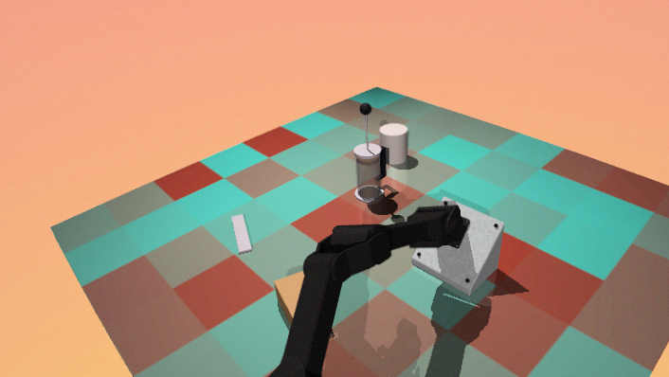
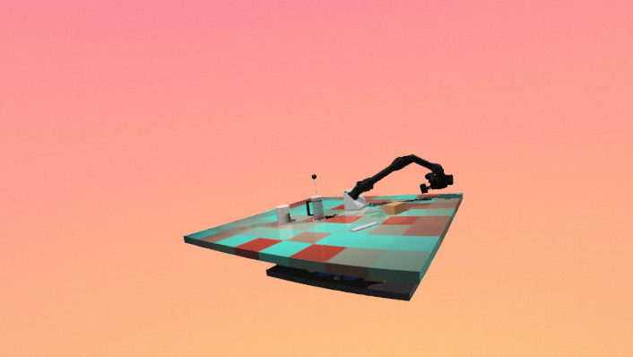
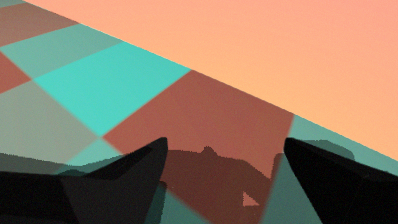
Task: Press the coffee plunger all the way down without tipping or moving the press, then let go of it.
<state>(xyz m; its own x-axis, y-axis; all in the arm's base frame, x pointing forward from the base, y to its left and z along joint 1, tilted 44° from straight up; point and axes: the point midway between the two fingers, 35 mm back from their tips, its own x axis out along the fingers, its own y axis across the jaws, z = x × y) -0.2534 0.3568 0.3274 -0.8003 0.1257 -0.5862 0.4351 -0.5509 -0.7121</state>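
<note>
At ten o'clock from the arm's base [image 1: 479,279] in the top view, we find the coffee press [image 1: 368,167], plunger knob [image 1: 365,109] raised. Well apart, the gripper [image 3: 225,150] is released, apparently over checkered table [image 3: 100,85].

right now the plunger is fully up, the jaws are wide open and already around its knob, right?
Not quite. The jaws are wide open, but far from the knob; the exterior view shows the gripper near the table's opposite edge. The plunger is fully up.
</note>
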